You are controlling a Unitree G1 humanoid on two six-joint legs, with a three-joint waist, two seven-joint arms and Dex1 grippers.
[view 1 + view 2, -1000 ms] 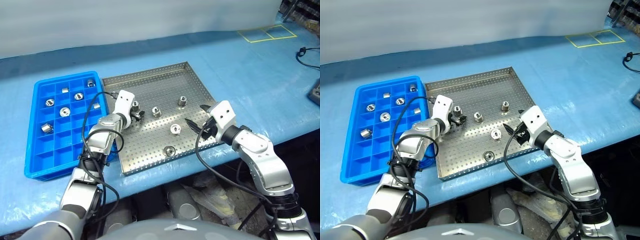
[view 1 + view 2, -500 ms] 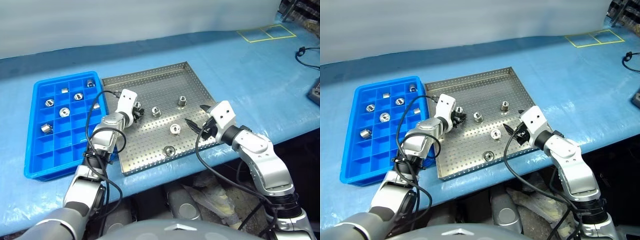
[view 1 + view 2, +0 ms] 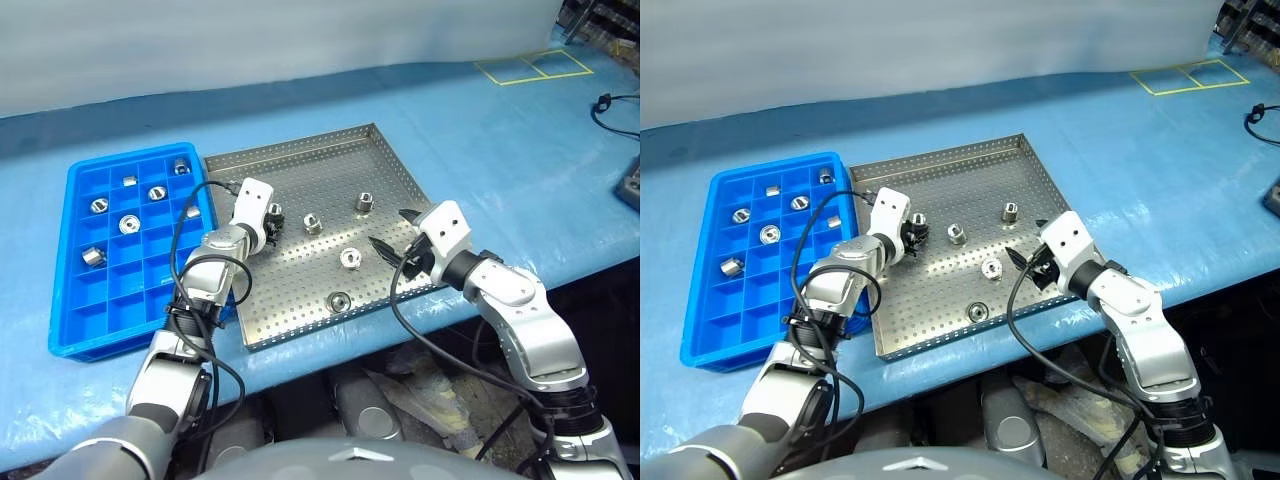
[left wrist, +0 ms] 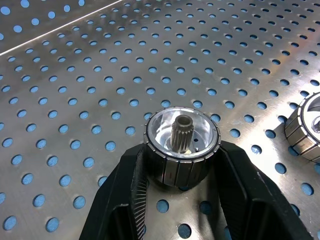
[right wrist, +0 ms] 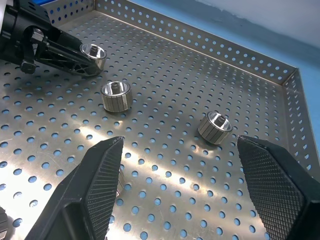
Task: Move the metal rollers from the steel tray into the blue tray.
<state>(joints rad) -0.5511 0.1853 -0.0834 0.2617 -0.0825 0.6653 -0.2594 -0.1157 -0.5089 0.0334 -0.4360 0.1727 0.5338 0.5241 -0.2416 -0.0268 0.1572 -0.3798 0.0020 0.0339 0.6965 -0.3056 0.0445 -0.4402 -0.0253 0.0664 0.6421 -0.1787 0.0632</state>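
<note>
A steel tray with a perforated floor sits on a desk covered in blue sheeting, and a blue tray of small square compartments lies just beside it on the robot's left. The left end effector reaches over the left part of the steel tray and is clenched on a roller: in the left wrist view both black fingers press against the ribbed sides of that roller, which stands upright on the perforated floor with a small toothed shaft showing in its hollow top. A second roller stands near it on the tray floor, apart from the fingers. The right end effector hovers over the right-hand part of the steel tray with its two fingers spread wide and nothing between them; the right wrist view shows two loose rollers beyond its fingertips, and the left end effector with its roller further off. Other rollers rest on the steel tray: one toward the far right, one in the middle and one near the front edge. Several rollers already sit in separate compartments of the blue tray, mostly in its far half.
</note>
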